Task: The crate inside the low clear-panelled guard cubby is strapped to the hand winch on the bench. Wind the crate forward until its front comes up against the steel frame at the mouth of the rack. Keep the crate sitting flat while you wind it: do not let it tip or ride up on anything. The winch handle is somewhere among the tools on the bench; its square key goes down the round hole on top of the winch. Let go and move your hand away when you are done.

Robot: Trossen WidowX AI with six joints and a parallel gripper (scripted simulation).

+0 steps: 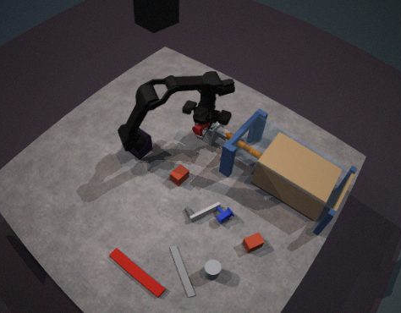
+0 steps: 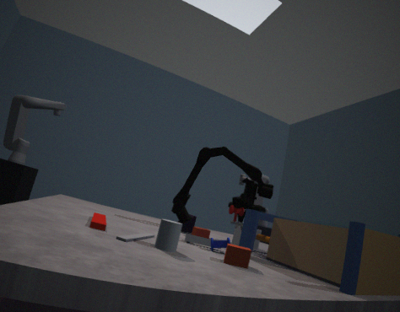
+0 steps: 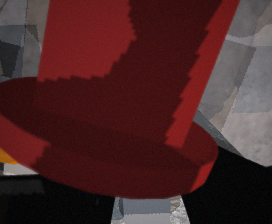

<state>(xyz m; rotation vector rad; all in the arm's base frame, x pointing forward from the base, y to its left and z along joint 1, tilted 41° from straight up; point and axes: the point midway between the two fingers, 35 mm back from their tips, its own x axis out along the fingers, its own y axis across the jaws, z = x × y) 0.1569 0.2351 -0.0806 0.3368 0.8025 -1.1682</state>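
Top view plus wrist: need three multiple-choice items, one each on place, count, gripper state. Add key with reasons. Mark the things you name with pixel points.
1. Where is the crate (image 1: 299,169) (image 2: 309,244)?
A. On the robot's base
B. Between the blue end frames
C. Beside the long red bar

2. How many orange-red blocks are on the bench?
A. One
B. Four
C. Two

3. What is the gripper (image 1: 205,126) (image 2: 239,211) doing?
A. Shut on the red knob
B. Open above the grey cylinder
C. Shut on the blue piece

Key:
1 B: the top view shows blue uprights at both ends of it.
2 C: one block (image 1: 179,174) (image 2: 201,232) lies nearer the arm, the other (image 1: 253,242) (image 2: 237,255) nearer the grey cylinder (image 1: 212,268) (image 2: 168,236).
3 A: the wrist view shows the red knob (image 1: 198,129) (image 2: 235,209) (image 3: 83,45) at the fingers.
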